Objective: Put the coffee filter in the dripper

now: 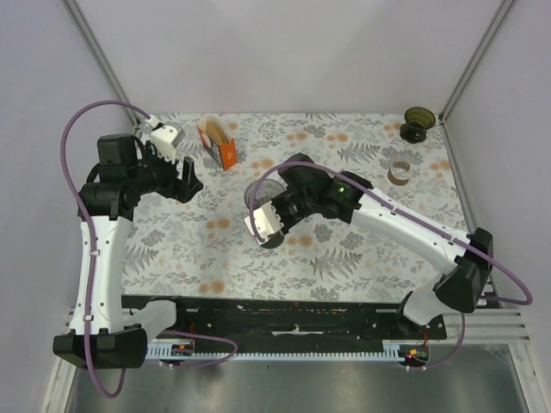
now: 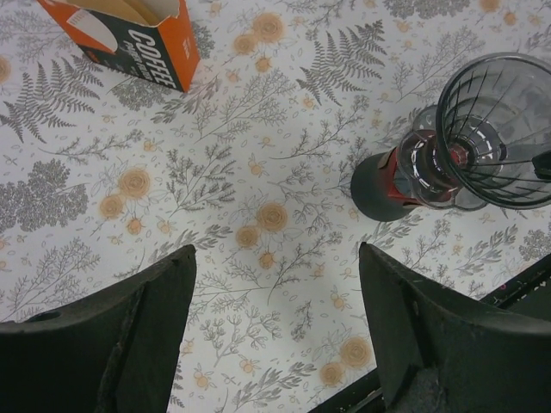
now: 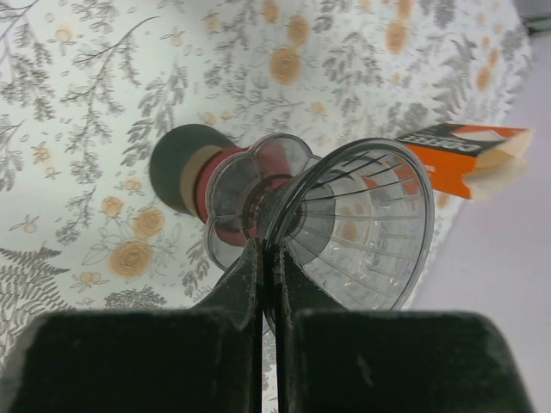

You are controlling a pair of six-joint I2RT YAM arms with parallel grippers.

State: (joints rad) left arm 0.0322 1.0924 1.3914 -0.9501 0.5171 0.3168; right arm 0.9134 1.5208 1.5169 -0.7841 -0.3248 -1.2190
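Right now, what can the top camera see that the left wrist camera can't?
Only the top view: the left arm, the right arm, a dark cup and a brown ring far right. Only the left wrist: COFFEE on the coffee filter box. Both: that orange box, the dripper and the flowery tablecloth.
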